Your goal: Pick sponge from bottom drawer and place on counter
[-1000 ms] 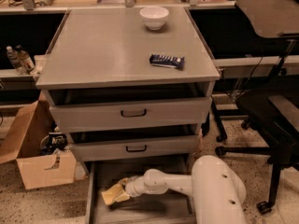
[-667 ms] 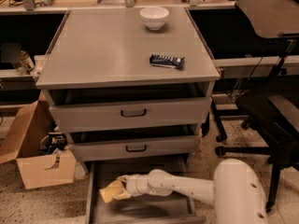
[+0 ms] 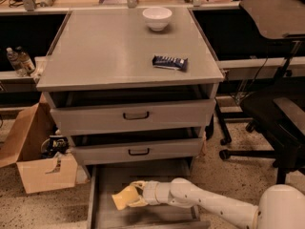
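Observation:
The pale-yellow sponge is in the open bottom drawer, at its left middle, well above the floor. My gripper reaches in from the right, high over the drawer floor, and is shut on the sponge's right end. The white arm runs from the lower right corner. The grey counter is above, on top of the cabinet.
A white bowl and a dark blue snack bar lie on the counter. Two upper drawers with black handles stand slightly open over the bottom drawer. An open cardboard box is left of the cabinet; a black office chair is right.
The arm's big white body has drawn back to the lower right and the forearm now stretches out longer. The gripper and sponge have risen from the drawer floor.

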